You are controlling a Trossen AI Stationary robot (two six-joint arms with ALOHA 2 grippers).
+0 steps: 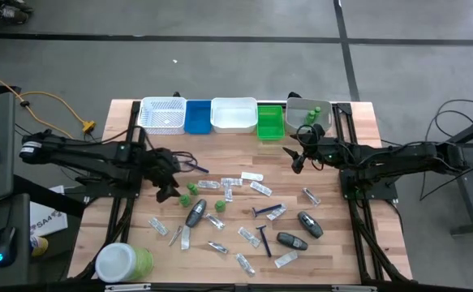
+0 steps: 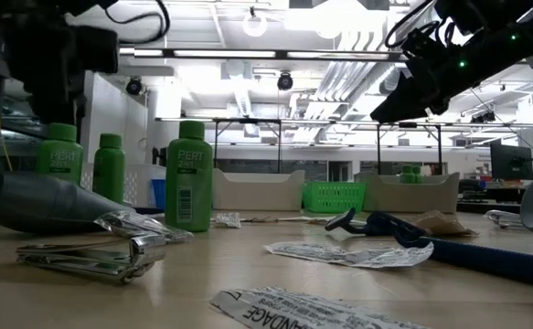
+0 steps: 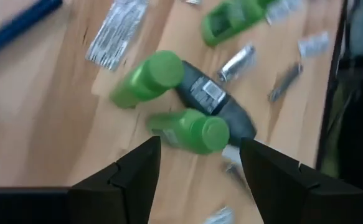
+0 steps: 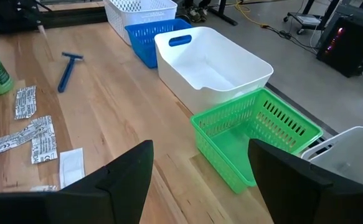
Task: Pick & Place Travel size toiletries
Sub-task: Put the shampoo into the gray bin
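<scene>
The travel size toiletries lie scattered on the wooden table: small green bottles, clear sachets, dark grey oval pieces and blue razors. My left gripper hovers open above the left part of the scatter. In its wrist view two upright green bottles and a dark grey oval piece lie below and ahead of the open fingers. My right gripper hangs open in the air near the green tray, holding nothing.
Along the far edge stand a white mesh basket, a blue tray, a white tray, the green tray and a pale bin with green bottles in it. A big green jar with a white lid lies at the near left corner.
</scene>
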